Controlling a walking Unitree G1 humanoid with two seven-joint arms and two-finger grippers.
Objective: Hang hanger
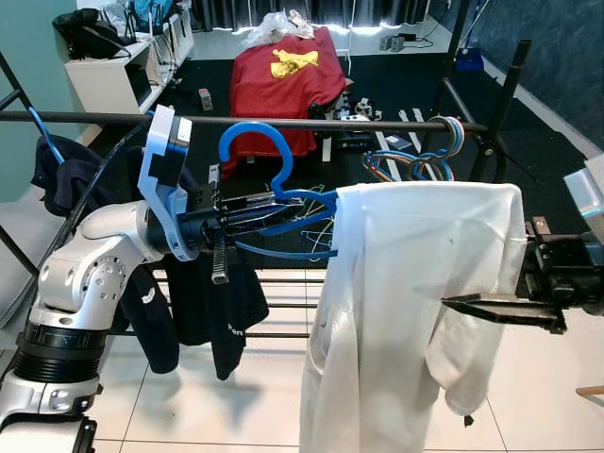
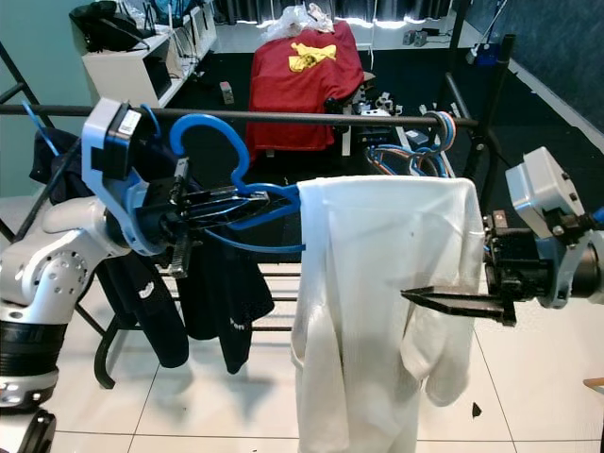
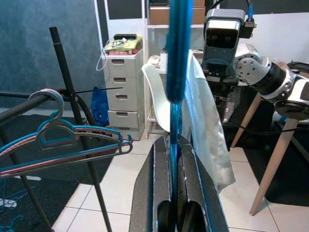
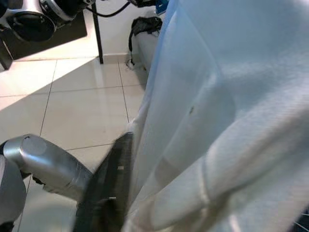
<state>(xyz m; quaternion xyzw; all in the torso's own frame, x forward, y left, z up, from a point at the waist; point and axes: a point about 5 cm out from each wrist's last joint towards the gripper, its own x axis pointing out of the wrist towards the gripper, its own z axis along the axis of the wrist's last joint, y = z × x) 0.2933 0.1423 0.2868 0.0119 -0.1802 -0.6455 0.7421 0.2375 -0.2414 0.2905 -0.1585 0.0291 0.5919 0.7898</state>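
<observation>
My left gripper [image 1: 283, 203] is shut on a blue hanger [image 1: 247, 132] at the base of its hook. It holds the hanger just in front of the black rail [image 1: 94, 117], with the hook at rail height. A white shirt [image 1: 406, 283] hangs from the hanger's right shoulder and drapes down. In the left wrist view the hanger [image 3: 177, 58] rises straight up from between the pads of my left gripper [image 3: 174, 145]. My right gripper [image 1: 453, 303] reaches in from the right against the shirt's sleeve. White cloth [image 4: 231, 96] covers most of the right wrist view.
Several blue and pink hangers [image 1: 444, 132] hang at the rail's right end beside the black upright. Dark clothes [image 1: 203, 293] hang on the rack at left. A red garment [image 1: 283, 75] is draped over a raised object behind the rack. A white shelf [image 1: 113, 75] stands at the back left.
</observation>
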